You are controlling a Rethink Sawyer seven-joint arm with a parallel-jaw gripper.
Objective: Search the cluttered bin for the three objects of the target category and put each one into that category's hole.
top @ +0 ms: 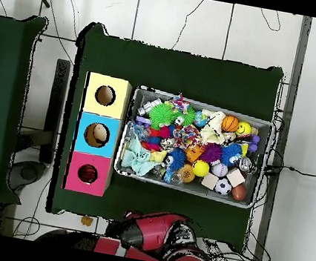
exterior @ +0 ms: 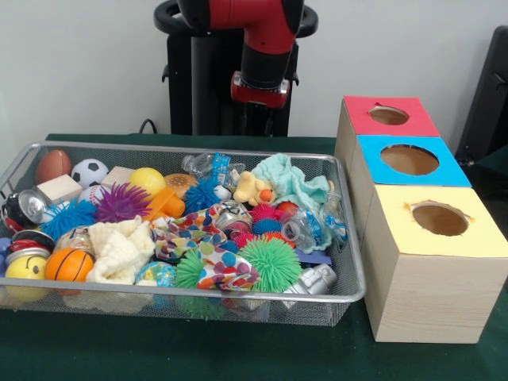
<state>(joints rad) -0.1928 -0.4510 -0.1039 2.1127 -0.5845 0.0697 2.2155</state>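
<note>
The wire-mesh bin [exterior: 119, 292] lies on the green table, full of toys; it also shows in the overhead view [top: 203, 102]. The yellow duck [exterior: 252, 189] with its orange beak lies near the bin's far side, beside a teal cloth [exterior: 295, 182]. I see no tiger and no teddy bear; they are hidden or buried. The red-topped box's hole [exterior: 388, 115] is the farthest of three boxes right of the bin, and shows in the overhead view [top: 88, 174]. My gripper [exterior: 258, 119] hangs above the table behind the bin, dark against the pedestal.
The blue-topped box [exterior: 444, 171] and the yellow-topped box [exterior: 476, 238] stand in a row in front of the red one. The bin holds an orange basketball [exterior: 69, 264], green [exterior: 272, 263] and purple [exterior: 121, 202] pom balls, a soccer ball [exterior: 89, 171], cans and cloths.
</note>
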